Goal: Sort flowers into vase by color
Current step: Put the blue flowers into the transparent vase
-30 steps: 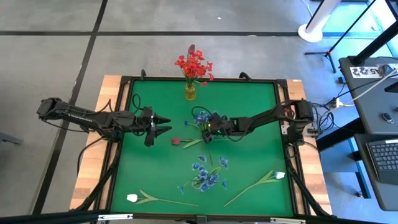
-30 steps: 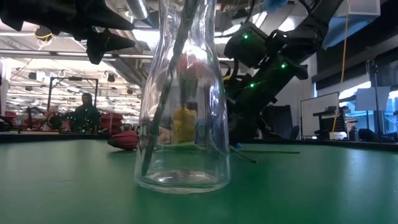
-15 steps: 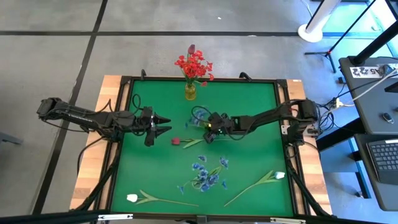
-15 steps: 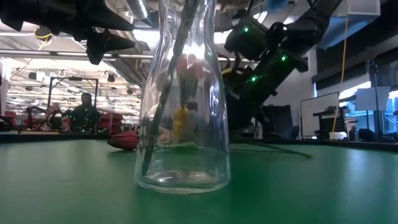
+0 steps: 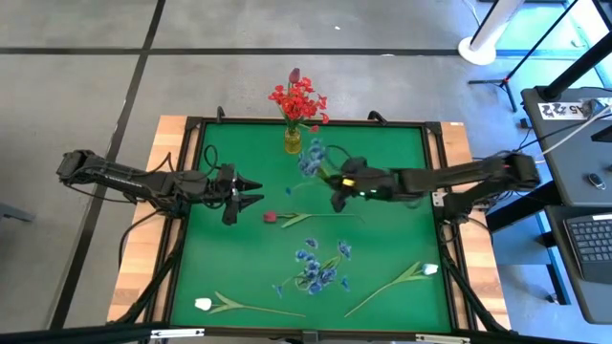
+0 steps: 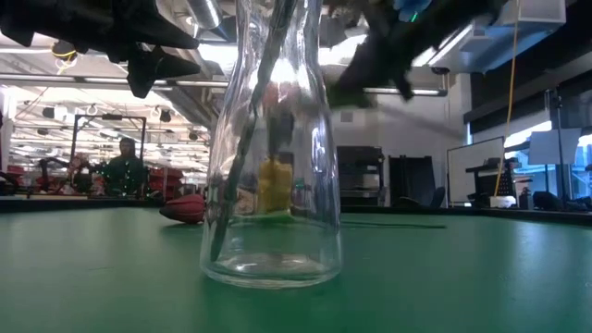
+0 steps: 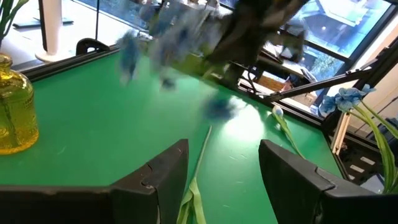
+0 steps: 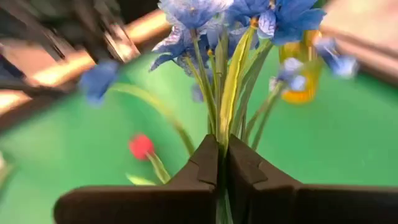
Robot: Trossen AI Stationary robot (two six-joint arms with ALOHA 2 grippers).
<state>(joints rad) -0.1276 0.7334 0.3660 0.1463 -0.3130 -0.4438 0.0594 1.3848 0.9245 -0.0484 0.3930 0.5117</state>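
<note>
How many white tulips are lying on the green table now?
2. One white tulip lies near the front left corner of the green table, the other white tulip near the front right edge. No others are visible, none seem hidden.

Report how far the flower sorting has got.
Done: red flowers stand in the yellow vase. In hand: the right tool is shut on a blue spray, lifted off the mat. Left: the red rosebud, another blue spray and two white tulips lie on the mat. The left tool waits open.
</note>
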